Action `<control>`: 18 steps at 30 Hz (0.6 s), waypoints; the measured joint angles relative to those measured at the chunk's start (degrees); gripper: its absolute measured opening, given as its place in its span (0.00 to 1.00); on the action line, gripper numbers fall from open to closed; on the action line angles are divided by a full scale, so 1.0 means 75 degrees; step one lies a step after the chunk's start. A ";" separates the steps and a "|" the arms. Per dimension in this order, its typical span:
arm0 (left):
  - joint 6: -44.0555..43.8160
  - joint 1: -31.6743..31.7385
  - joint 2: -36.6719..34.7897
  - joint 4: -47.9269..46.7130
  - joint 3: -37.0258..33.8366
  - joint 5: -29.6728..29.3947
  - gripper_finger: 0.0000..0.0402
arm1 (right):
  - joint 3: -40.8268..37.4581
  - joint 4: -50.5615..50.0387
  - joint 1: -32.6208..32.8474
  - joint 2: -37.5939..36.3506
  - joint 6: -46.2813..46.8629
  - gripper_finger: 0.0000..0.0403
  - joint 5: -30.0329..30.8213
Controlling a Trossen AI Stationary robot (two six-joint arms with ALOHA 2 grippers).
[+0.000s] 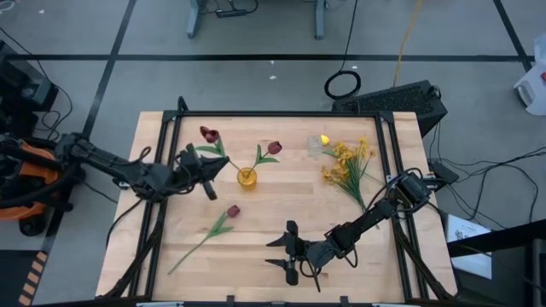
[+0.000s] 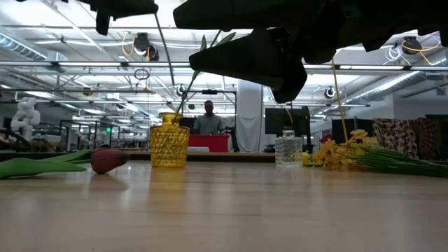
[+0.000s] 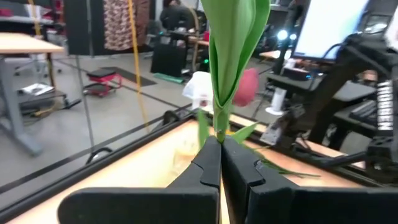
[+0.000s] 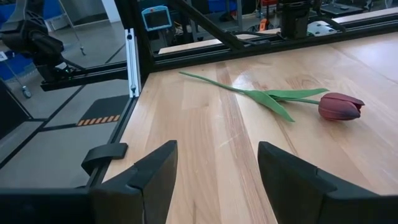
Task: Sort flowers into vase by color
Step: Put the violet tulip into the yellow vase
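My left gripper (image 1: 222, 167) hovers beside the yellow vase (image 1: 246, 177), shut on a dark red tulip (image 1: 209, 134) whose head points toward the far edge. A second red tulip (image 1: 273, 147) stands with its stem in that vase (image 2: 169, 140). A third red tulip (image 1: 233, 211) lies flat on the wood, ahead of my right gripper (image 1: 287, 251), which stands open near the front edge with nothing between its fingers (image 4: 155, 174). A yellow tulip (image 1: 324, 139) stands in a clear vase (image 2: 285, 148). Yellow blossom sprays (image 1: 348, 164) lie on the table at the right. My left gripper pinches the tulip's green stem (image 3: 219, 132) between its two shut fingers, just below where the leaf (image 3: 233, 50) starts. The fingers come at it level and lie across the stem. The tulip is lifted clear of the table, its leaf and red head (image 3: 249, 87) rising beyond the fingertips.
Black frame rails (image 1: 162, 196) run along the table's left, right and far edges. A person (image 2: 208, 119) sits in the room beyond the far edge. Bare wood (image 1: 281, 200) lies between the two vases and the right gripper.
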 joint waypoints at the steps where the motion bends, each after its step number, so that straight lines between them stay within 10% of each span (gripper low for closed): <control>1: -0.0091 0.0076 0.0000 -0.0080 0.0000 0.0000 0.01 | 0.0000 0.0002 0.0000 0.0000 0.0000 0.53 0.0000; 18: -0.0936 0.0927 0.0000 -0.0946 -0.0009 -0.0003 0.01 | 0.0000 0.0003 0.0017 0.0003 -0.0012 0.53 0.0000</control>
